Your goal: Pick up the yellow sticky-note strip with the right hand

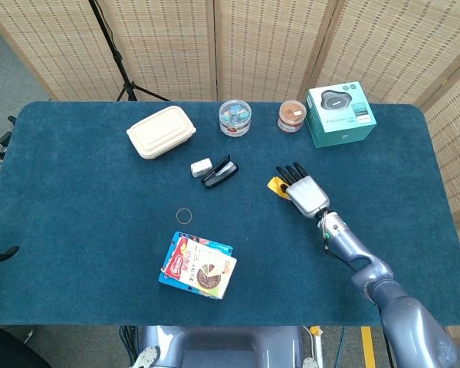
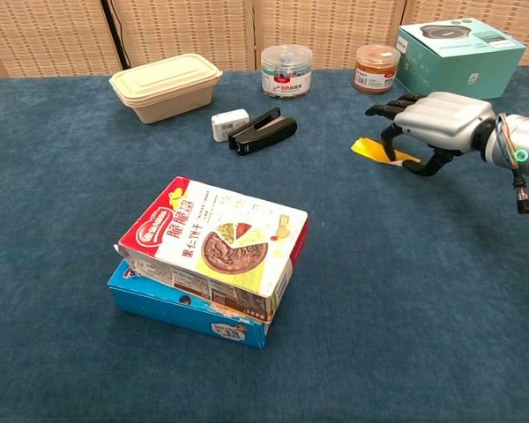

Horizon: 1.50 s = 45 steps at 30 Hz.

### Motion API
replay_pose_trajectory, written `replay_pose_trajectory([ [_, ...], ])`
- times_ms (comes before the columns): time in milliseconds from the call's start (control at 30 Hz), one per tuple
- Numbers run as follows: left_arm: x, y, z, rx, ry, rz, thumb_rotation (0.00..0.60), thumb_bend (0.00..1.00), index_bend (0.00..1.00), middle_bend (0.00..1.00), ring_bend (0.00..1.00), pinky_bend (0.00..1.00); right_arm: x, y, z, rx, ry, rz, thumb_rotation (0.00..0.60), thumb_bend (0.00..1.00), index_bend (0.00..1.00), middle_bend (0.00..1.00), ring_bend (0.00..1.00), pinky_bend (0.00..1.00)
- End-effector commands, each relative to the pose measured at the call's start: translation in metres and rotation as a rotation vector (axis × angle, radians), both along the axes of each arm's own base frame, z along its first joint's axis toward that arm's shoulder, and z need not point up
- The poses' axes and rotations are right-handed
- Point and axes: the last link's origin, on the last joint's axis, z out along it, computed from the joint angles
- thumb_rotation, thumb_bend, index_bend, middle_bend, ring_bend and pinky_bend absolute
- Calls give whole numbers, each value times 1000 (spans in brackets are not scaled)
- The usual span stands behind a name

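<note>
while the right hand (image 2: 432, 123) curls its fingers onto the thin yellow paper sticky-note strip (image 2: 375, 149), the strip looks barely raised off the blue desk (image 1: 84, 222), toward three o'clock; lifting clear remains.

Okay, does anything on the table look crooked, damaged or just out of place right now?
The cookie box sits skewed on the blue box beneath it, overhanging on the right and not squared up. A lone small ring lies loose on the cloth. Nothing looks spilled.
</note>
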Motion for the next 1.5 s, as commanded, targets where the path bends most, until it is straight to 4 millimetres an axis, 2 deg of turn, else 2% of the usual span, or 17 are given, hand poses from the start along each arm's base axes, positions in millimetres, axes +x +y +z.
replay_pose_trajectory([
  [33,0,0,0,0,0,0,600,0,0,0,0,0,-1,0,1,0,-1,0,600,540,603,0,0,0],
  [300,0,0,0,-2,-1,-3,600,0,0,0,0,0,-2,0,0,4,1,-1,600,540,636,0,0,0],
  [433,0,0,0,-2,-3,-3,600,0,0,0,0,0,-1,1,-1,4,-3,6,600,541,704,0,0,0],
  [533,0,0,0,-2,-2,-3,600,0,0,0,0,0,1,1,-1,-5,-18,8,600,542,714,0,0,0],
  [933,1,0,-1,-4,1,-4,600,0,0,0,0,0,9,-9,14,-100,-33,39,600,543,748,0,0,0],
  [1067,2,-1,-2,-8,4,-8,600,0,0,0,0,0,18,-16,18,-125,-33,65,600,543,751,0,0,0],
  [1300,2,0,-3,-9,7,-9,600,0,0,0,0,0,45,-34,24,-175,-31,105,600,543,755,0,0,0],
  [1500,1,0,-2,-8,9,-6,600,0,0,0,0,0,71,-50,37,-233,-39,142,600,543,756,0,0,0],
])
